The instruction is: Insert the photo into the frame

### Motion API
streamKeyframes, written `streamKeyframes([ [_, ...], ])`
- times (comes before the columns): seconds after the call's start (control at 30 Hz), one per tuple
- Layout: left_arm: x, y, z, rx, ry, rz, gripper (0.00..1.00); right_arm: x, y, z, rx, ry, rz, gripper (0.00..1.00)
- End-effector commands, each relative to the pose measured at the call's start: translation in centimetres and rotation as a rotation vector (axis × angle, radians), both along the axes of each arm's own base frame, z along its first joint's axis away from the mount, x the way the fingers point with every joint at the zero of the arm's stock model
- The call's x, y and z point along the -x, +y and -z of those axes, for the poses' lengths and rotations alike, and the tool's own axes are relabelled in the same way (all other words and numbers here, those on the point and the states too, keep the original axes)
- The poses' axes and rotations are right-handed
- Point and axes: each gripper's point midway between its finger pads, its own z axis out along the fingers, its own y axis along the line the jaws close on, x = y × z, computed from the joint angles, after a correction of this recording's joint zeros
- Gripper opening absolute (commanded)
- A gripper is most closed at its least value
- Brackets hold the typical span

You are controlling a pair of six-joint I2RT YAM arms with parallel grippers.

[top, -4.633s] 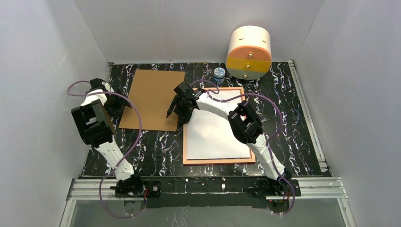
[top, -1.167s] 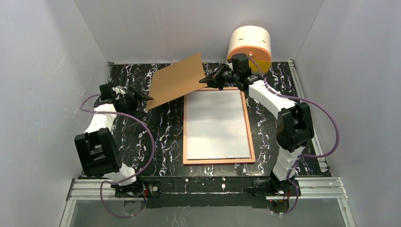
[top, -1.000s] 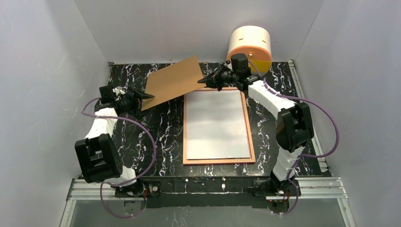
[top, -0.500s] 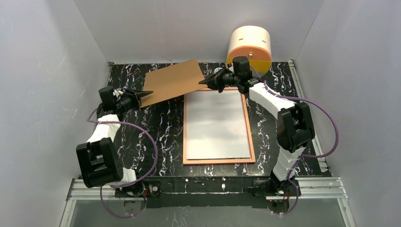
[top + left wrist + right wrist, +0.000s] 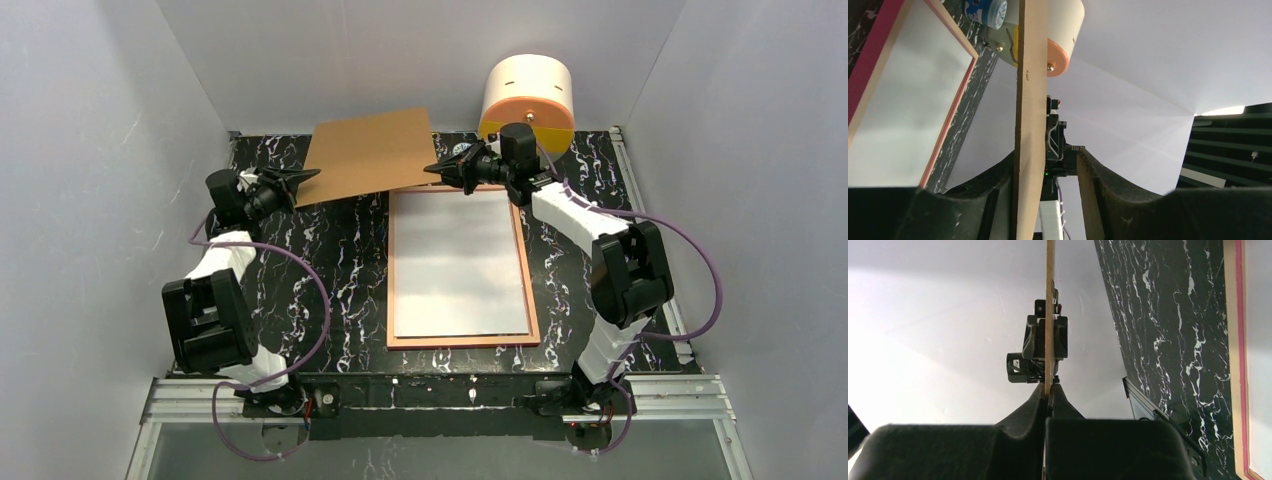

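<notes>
The frame (image 5: 462, 341) lies flat at mid-table, tan-orange rim up. The photo (image 5: 460, 265) lies inside it, white back up. A brown backing board (image 5: 365, 155) hangs in the air over the table's back left. My right gripper (image 5: 435, 167) is shut on the board's right edge; the right wrist view shows the board (image 5: 1050, 300) pinched at the right gripper (image 5: 1049, 386). My left gripper (image 5: 305, 175) straddles the left corner. In the left wrist view the board (image 5: 1030, 100) rests against one finger (image 5: 998, 175), with a gap to the other, so my left gripper (image 5: 1045, 155) is open.
A round white, orange and yellow drawer box (image 5: 527, 97) stands at the back right. A small blue jar (image 5: 985, 10) sits just left of it, behind my right gripper. White walls close in on three sides, and a metal rail (image 5: 650, 240) runs along the right.
The board, flat on the table seconds ago, is up in the air and has tilted and shifted back. My left jaws have narrowed around its left corner. The right gripper has shut on the board.
</notes>
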Motion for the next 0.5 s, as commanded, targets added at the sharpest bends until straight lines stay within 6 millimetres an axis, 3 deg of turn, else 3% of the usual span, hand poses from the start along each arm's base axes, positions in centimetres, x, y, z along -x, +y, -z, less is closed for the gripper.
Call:
streamKeyframes([
  [0.0, -0.5, -0.3, -4.4, 0.004, -0.15, 0.032, 0.08, 1.1, -0.5, -4.4, -0.103, -0.107, -0.001, 0.01],
  [0.03, -0.6, -0.3, -4.5, 0.008, -0.156, 0.033, 0.17, 1.0, -0.6, -4.5, -0.114, -0.106, 0.012, 0.01],
  [0.13, -0.8, -0.2, -4.9, 0.019, -0.173, 0.037, 0.31, 0.5, -1.4, -5.1, -0.142, -0.117, 0.054, 0.01],
  [0.27, -1.2, -0.2, -5.1, 0.028, -0.178, 0.045, 0.38, -0.2, -2.2, -5.8, -0.165, -0.138, 0.082, 0.01],
  [0.47, -1.3, -0.2, -5.3, 0.037, -0.193, 0.055, 0.59, -1.0, -3.1, -5.7, -0.166, -0.16, 0.09, 0.01],
])
